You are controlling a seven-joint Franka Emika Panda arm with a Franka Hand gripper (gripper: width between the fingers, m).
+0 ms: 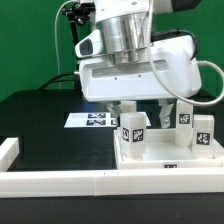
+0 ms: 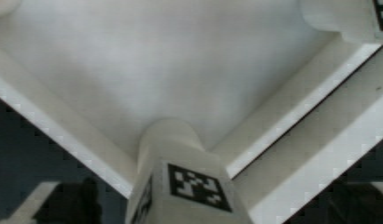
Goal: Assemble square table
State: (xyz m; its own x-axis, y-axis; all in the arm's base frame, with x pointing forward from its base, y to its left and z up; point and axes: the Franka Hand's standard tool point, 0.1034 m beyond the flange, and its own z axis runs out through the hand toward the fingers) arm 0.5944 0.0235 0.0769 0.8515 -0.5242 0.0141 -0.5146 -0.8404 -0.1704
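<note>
Square table (image 1: pixel 170 152) apparently lies against the rail (image 1: pixel 110 181), gripper (image 1: pixel 143 108) above.

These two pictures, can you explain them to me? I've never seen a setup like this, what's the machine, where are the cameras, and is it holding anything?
The big white machine is a robot arm that ends in a two-fingered claw. One picture comes from a camera standing off the arm; the other from a camera on the robot's wrist, looking down past the claw. On the black table lies a white square tabletop with small white posts standing on it, each carrying a black-and-white tag. Behind lies a flat marker board, and a long white rail edges the front. The wrist view shows one post up close in the tabletop's corner. The claw is open and holds nothing.
</note>
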